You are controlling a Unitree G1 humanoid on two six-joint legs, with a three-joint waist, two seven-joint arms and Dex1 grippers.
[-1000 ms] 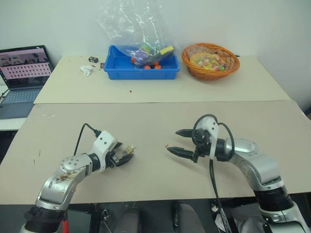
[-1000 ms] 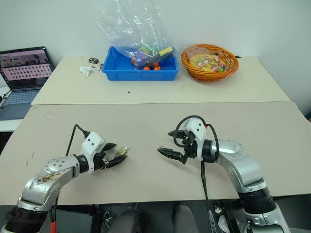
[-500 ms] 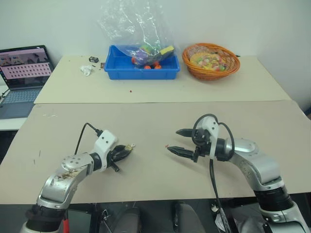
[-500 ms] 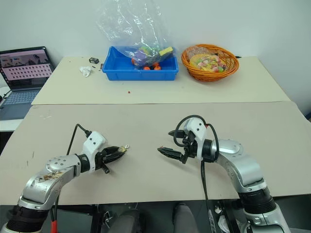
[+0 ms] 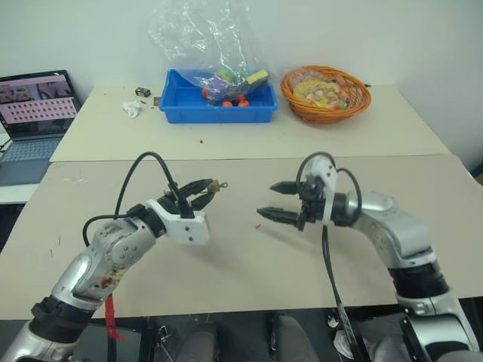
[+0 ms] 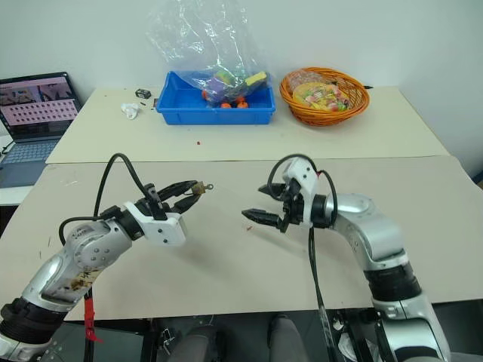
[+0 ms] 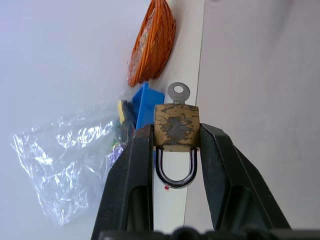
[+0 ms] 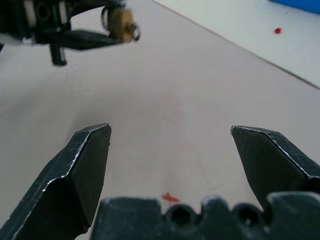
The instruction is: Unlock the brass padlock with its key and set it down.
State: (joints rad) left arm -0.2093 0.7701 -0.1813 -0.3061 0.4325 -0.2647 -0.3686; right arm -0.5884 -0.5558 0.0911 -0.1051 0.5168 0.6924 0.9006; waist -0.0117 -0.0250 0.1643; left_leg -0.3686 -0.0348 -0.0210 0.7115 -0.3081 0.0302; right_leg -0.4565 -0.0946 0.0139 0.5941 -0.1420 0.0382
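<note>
The left gripper (image 7: 176, 145) is clamped on the brass padlock (image 7: 176, 128), one black finger pressed to each side of the body. The shackle (image 7: 175, 172) hangs back into the gap between the fingers, still seated, while the key (image 7: 178, 92) sticks out of the end beyond the fingertips. That hold seems chosen to leave the key's round bow bare and facing the other arm. The padlock is raised off the table (image 5: 249, 279), not resting on it. The right gripper (image 5: 275, 200) stands with its fingers spread wide and empty, tips aimed at the key but well apart from it (a reach remains). Turning the key looks like the next step.
</note>
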